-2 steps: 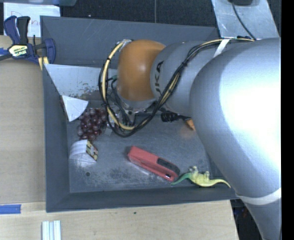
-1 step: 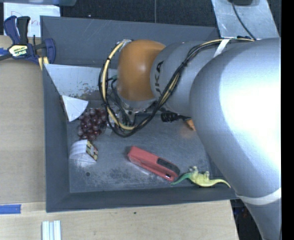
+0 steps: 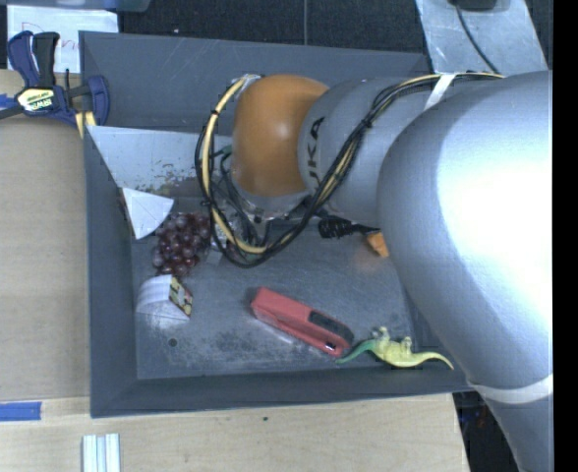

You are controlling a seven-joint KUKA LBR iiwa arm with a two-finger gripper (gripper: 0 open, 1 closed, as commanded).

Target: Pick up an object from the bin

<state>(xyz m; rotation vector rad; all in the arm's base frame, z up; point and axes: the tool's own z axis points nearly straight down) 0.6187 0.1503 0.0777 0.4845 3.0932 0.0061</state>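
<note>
1. Camera view, from above: the arm's orange wrist cover (image 3: pixel 269 136) hangs over the upper middle of the grey bin (image 3: pixel 112 342). The gripper (image 3: pixel 242 226) beneath it sits just right of a bunch of dark red grapes (image 3: pixel 181 242).
2. We cannot tell whether the gripper is wide or narrow, because the cover and cables hide its tip. Nor can we tell whether it touches the grapes.
3. The grapes are the thing nearest the gripper, and we place everything else from them.
4. A white folded sheet (image 3: pixel 149 209) touches the grapes at their upper left.
5. Near the grapes, just below them, lies a white round thing (image 3: pixel 159 301) with a yellow-and-black tag.
6. Down and to the right of the grapes, well apart, a red stapler (image 3: pixel 299 321) lies flat.
7. Farther the same way we see a yellow-green toy lizard (image 3: pixel 399 351).
8. Right of the grapes, beyond the gripper, sits a small orange thing (image 3: pixel 375 246).
</note>
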